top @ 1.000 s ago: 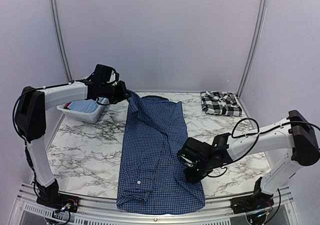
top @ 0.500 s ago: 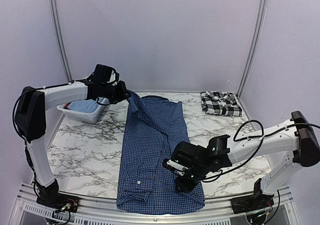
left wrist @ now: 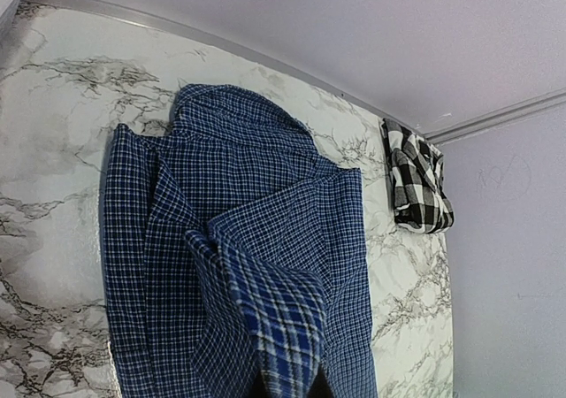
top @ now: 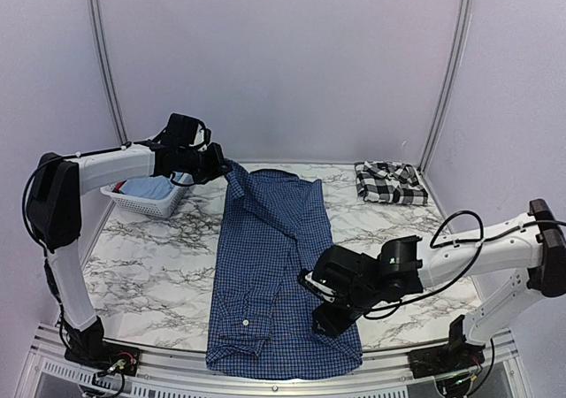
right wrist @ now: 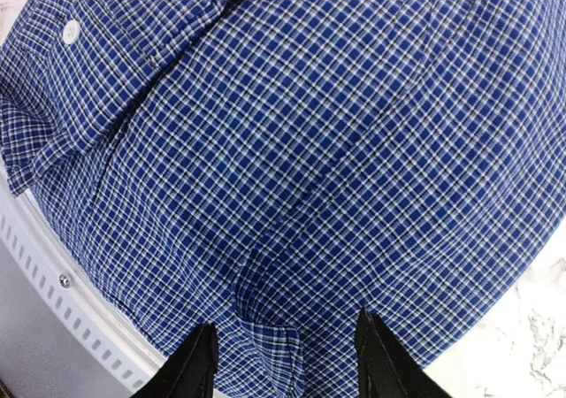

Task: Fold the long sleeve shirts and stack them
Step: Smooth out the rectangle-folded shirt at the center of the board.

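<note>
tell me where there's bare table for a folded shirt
Widest bare marble: left, between the basket and the blue shirt. A smaller patch sits between it and the plaid shirt. Near right is crowded by the right arm.

The blue shirt [top: 274,274], finely checked, lies lengthwise down the middle of the table [top: 159,239], from the far side to the near edge. Both sides are folded inward, making a long strip, and a cuff with a white button shows near the lower left. Its far left corner is lifted off the surface. A small ridge puckers the cloth near the hem on the right. The plaid shirt [top: 389,182], black and white, sits folded in a compact bundle at the far right corner, well apart.
</note>
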`<state>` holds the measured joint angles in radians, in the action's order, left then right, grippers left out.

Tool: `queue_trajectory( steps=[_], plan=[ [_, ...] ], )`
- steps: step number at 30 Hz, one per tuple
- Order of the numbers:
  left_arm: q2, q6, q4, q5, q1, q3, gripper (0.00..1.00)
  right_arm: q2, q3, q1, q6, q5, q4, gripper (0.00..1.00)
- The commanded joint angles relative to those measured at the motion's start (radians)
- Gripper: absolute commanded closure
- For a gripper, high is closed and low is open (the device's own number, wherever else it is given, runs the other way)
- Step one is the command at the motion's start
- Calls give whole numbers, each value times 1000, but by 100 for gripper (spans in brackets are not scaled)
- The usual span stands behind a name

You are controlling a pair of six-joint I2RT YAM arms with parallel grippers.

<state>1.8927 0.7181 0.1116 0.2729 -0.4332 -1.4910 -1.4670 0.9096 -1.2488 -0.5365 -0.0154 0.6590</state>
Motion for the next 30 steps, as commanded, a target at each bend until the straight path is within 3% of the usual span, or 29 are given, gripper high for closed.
queue_trajectory(
  steps=[1, 7, 20, 28, 30],
  plan=[
    [22, 4, 4, 17, 0, -9, 100, 20, -37, 12, -16, -44, -38, 51],
    [26, 6, 4, 19, -2, -14, 100, -19, -96, 11, 0, -113, -97, 52],
    [40, 7, 3, 37, -12, -64, 100, 22, -78, 0, -34, -115, -123, 69],
    [57, 10, 4, 49, -31, -146, 100, 21, -89, -7, -47, -121, -146, 97],
    [61, 10, 3, 49, -34, -174, 100, 28, -92, -9, -51, -120, -146, 100]
  ],
)
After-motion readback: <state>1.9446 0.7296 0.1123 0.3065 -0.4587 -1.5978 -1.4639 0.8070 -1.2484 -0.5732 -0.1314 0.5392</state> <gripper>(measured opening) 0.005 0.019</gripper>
